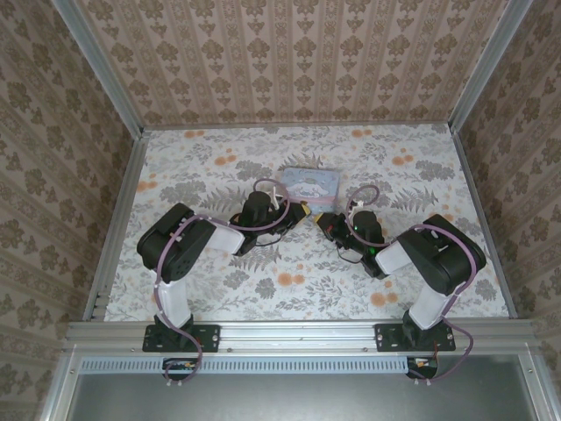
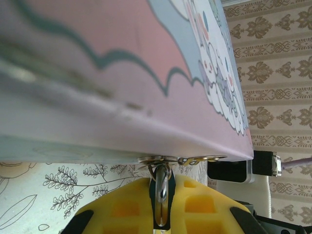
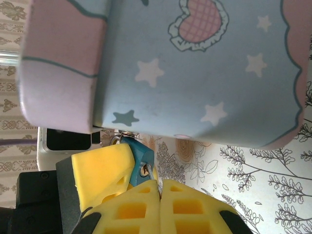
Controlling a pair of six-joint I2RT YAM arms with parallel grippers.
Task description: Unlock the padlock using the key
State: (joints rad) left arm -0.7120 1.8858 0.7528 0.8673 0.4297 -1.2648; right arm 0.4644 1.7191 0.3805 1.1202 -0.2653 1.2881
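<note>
The small teal padlock [image 3: 140, 155] hangs from the metal hasp [image 2: 161, 159] on the front edge of the cartoon-printed tin [image 1: 311, 182]. My left gripper [image 2: 162, 183] is shut on the padlock [image 2: 161, 195], with yellow pads on both sides of its body and shackle. One of the left fingers [image 3: 100, 170] presses against the lock's side. My right gripper [image 3: 160, 188] is shut on the key [image 3: 150, 174], whose metal blade runs into the keyhole on the lock's end face. Both grippers, left [image 1: 298, 213] and right [image 1: 323, 219], meet just in front of the tin.
The tin [image 3: 195, 73] lies flat on the floral tablecloth [image 1: 219, 167] near the middle of the table. Patterned walls stand on three sides. An aluminium rail [image 1: 298, 333] runs along the near edge by the arm bases.
</note>
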